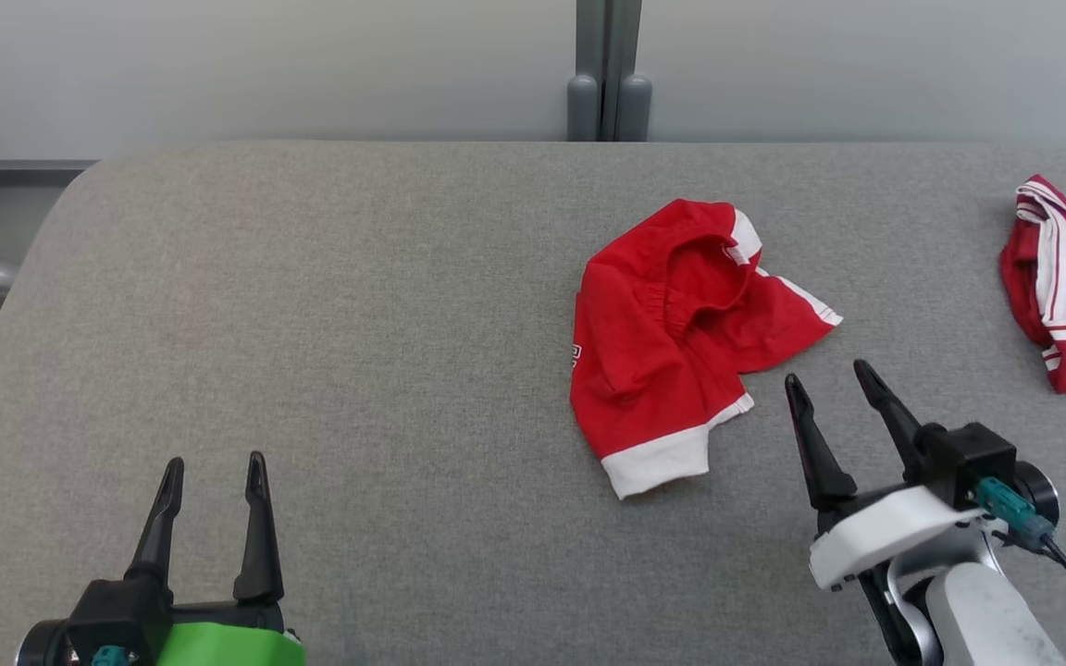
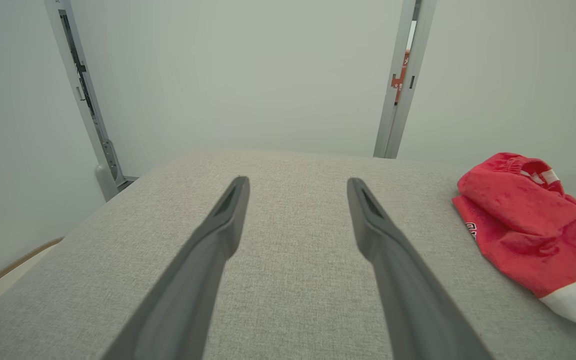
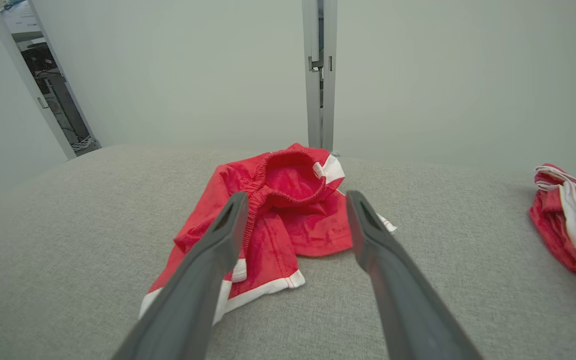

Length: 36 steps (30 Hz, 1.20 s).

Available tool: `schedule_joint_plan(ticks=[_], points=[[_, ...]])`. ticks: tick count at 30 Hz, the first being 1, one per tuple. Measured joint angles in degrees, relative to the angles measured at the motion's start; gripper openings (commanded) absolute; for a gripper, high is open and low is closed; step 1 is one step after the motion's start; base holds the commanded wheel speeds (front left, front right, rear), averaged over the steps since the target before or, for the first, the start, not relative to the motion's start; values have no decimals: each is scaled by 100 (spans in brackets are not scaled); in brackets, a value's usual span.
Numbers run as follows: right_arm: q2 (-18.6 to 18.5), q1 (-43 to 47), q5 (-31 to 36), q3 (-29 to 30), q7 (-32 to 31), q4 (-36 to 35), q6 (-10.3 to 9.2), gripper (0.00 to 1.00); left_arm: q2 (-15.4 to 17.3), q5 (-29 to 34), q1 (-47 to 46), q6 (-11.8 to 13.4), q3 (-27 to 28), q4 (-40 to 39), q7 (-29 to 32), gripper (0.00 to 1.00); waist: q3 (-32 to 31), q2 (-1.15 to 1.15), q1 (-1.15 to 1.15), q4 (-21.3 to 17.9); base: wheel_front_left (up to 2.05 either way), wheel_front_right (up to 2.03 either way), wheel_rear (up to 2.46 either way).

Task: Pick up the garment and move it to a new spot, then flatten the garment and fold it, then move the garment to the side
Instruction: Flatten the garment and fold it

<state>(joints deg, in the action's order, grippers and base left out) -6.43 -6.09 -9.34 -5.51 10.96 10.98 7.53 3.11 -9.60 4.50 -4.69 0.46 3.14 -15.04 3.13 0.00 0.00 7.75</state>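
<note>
Left gripper [image 1: 216, 460] sits at the near left edge of the grey padded table [image 1: 357, 305], fingers spread wide, nothing in them. Right gripper [image 1: 825, 372] is a bit further in, spread wide and empty too, tips just beside the lower right edge of the garment [image 1: 653, 370]. That's crumpled red shorts with white hems, lying right of centre. Further right there's a second red-and-white piece [image 1: 1065, 287]. Grey post [image 1: 607, 92] stands behind the table.

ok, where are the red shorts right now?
Head view: red shorts lie crumpled right of centre on the grey table, just left of the open right gripper.
</note>
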Motion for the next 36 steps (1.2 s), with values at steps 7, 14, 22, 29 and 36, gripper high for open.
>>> schedule_joint_plan(ticks=[7,14,22,29,36], points=[[-178,-945,18,-313,-27,958,0,100,-12,-26,-236,44,-153,8,0,100,306,0,0,186,0,0,0],[-225,-1641,25,-661,36,2130,0,100,-16,-82,-440,114,-309,25,0,100,619,0,0,401,0,0,0],[-90,-2023,-114,-1262,231,3220,0,100,-18,-147,-542,219,-433,45,-1,100,855,0,0,615,0,0,0],[54,-2108,-366,-1607,377,3667,0,45,-19,-188,-577,274,-485,53,-1,100,907,0,0,662,0,0,0],[59,-2151,-520,-1582,409,3645,2,0,-20,-197,-589,325,-493,60,-1,100,857,0,0,631,0,0,0]])
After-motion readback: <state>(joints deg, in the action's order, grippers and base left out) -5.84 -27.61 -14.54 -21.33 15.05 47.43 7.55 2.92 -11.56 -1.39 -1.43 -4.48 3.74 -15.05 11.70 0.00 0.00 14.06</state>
